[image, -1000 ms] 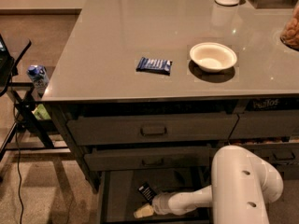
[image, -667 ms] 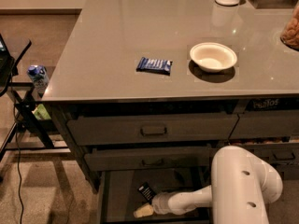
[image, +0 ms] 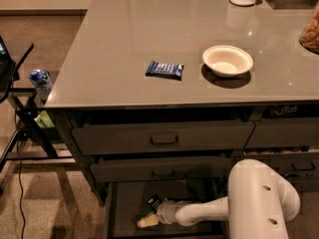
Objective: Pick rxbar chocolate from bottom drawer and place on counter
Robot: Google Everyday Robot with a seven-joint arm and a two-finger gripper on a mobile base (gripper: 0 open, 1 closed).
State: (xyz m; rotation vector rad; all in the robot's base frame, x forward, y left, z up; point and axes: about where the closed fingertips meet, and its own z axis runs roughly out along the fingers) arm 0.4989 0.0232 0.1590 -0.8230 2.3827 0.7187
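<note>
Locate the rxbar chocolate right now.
The rxbar chocolate lies low and centre in the camera view, inside the open bottom drawer, right beside the gripper reaching in; I cannot tell whether they touch.

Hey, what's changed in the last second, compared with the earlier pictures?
Nothing visibly changed. The gripper remains low in the open bottom drawer, close to the rxbar chocolate; the blue bar and bowl sit on the counter as before.
</note>
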